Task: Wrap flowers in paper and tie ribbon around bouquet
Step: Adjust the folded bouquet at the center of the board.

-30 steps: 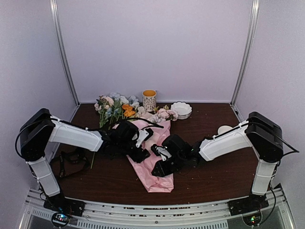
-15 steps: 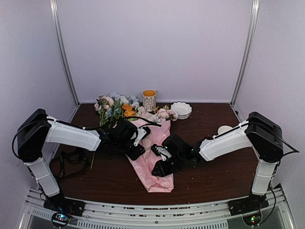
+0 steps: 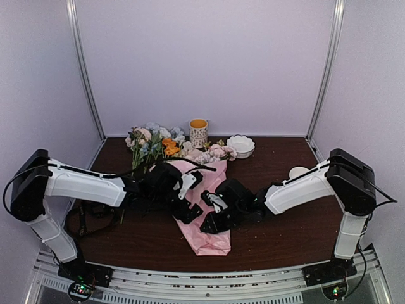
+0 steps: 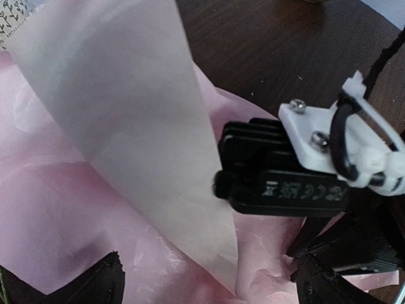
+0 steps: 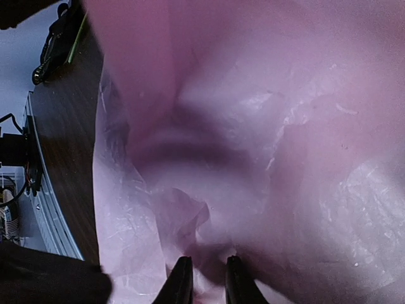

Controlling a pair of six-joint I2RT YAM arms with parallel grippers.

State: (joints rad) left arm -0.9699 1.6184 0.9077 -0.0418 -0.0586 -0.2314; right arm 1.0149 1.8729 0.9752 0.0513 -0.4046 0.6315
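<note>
My left claw point(image 4: 214, 280) has sprung wide over the paper point(image 3: 212, 240), my right claw point(image 5: 207, 278) slightly open at it, brown table point(image 3: 285, 228) beneath, lilac walls point(image 3: 202, 63) beyond.

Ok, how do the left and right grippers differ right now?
The left gripper stands wide open, gripping nothing; the right gripper is nearly closed, its fingers still apart over a fold of the paper. A loose flap rises between the left's fingers; the right's clamp nothing yet. Both work at the same pink sheet.

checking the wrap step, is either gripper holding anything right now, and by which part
The right gripper is slightly open at a crumpled fold of the pink paper, not holding it yet. The left gripper is open over the paper, holding nothing.
</note>
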